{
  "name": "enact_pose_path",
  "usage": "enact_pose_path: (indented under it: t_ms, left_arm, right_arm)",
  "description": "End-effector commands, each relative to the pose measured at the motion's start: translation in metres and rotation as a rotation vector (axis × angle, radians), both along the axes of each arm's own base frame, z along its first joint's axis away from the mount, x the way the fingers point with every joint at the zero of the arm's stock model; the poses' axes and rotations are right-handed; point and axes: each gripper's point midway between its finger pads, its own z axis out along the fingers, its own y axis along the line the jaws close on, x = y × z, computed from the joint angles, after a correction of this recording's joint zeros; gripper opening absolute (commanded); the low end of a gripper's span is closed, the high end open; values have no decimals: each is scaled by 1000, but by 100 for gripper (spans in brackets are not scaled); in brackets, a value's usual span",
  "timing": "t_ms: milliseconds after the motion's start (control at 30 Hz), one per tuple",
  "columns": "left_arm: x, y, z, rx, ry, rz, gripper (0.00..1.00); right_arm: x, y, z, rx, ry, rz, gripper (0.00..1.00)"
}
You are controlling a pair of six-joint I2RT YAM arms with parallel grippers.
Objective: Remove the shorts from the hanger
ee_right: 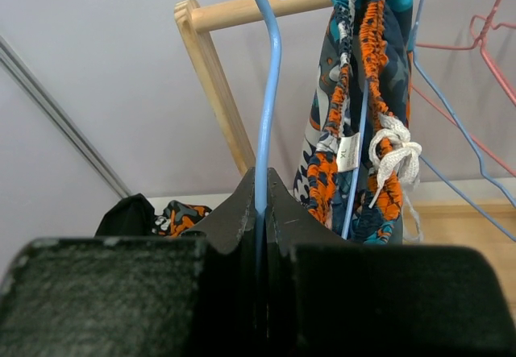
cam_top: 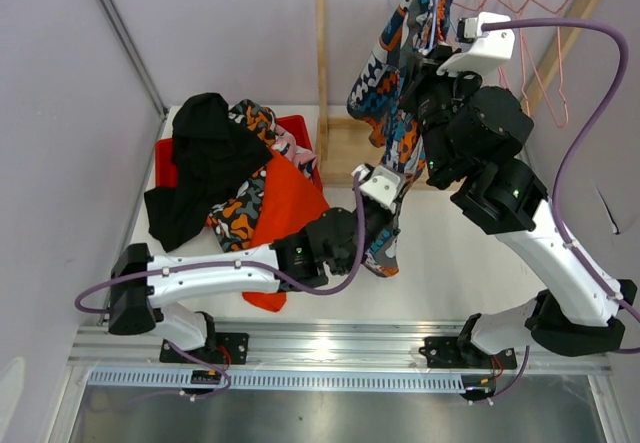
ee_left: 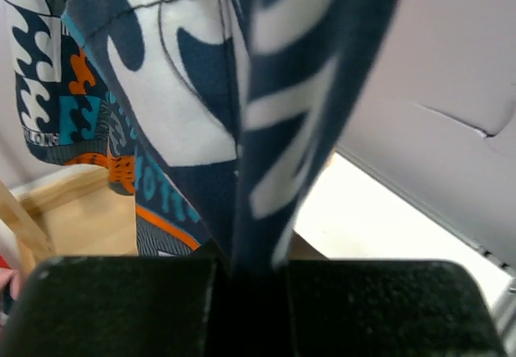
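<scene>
Blue shorts (cam_top: 385, 83) with an orange-white print hang from a blue wire hanger (ee_right: 268, 91) on the wooden rail. My right gripper (ee_right: 262, 204) is shut on the hanger's wire, high beside the shorts' waistband (ee_right: 363, 91). In the top view that gripper (cam_top: 432, 73) sits against the fabric. My left gripper (ee_left: 250, 272) is shut on the lower hem of the shorts (ee_left: 274, 131), with a dark blue and white fold pinched between its pads. From above, the left gripper (cam_top: 388, 213) is low, under the hanging fabric.
A red bin (cam_top: 300, 128) at the left holds a heap: black shorts (cam_top: 205, 153), plain orange shorts (cam_top: 290, 198), blotched shorts (cam_top: 240, 208) and a pink pair (cam_top: 285, 141). The wooden rack's post (cam_top: 322, 63) stands close. Empty pink hangers (cam_top: 520, 23) hang at the right.
</scene>
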Motion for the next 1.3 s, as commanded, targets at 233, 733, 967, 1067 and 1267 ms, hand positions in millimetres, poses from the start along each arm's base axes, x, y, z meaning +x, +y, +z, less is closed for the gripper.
enact_pose_path:
  t_ms: [233, 733, 967, 1067, 1267]
  left_arm:
    - [-110, 40, -54, -74, 157, -76, 0]
    - [-159, 44, -122, 45, 242, -100, 0]
    - [-1, 71, -46, 29, 106, 131, 0]
    - [64, 94, -3, 30, 63, 243, 0]
    - [154, 163, 75, 16, 30, 420, 0]
  right_arm:
    - [9, -36, 55, 82, -108, -53, 0]
    - [7, -35, 54, 108, -68, -10, 0]
    - [-67, -8, 18, 126, 42, 151, 0]
    - [-97, -7, 1, 123, 101, 184, 0]
    - [-140, -19, -20, 111, 195, 178, 0]
